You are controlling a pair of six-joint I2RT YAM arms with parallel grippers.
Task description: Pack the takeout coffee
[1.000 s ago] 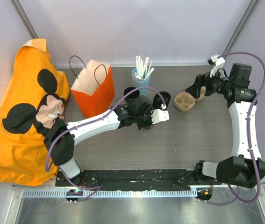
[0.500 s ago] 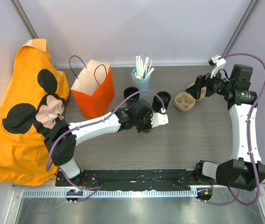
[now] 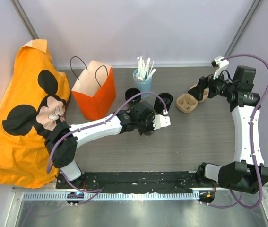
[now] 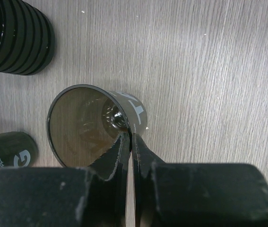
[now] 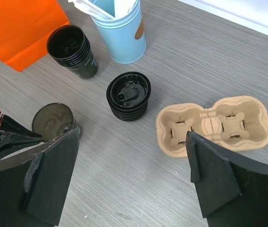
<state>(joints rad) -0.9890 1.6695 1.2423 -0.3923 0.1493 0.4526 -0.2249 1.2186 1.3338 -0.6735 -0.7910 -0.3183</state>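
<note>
Black fingers of the left gripper (image 4: pixel 130 137) pinch narrowly on the wall of a black cup (image 4: pixel 77 127), one inside and one outside. The cup sits on the grey table (image 4: pixel 209 71) near a stack of lids (image 4: pixel 15 38). The right gripper (image 5: pixel 131 139) hangs wide open, holding nothing, above the cardboard carrier (image 5: pixel 214 125), which lies just beside the lids.

Lid stack (image 5: pixel 128 95) beside carrier (image 5: pixel 212 118) — bare table (image 5: pixel 143 182) on its near side.

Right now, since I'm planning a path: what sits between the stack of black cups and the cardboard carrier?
The stack of black lids stands between the cup stack and the cardboard carrier, apart from both, clearest in the right wrist view.
</note>
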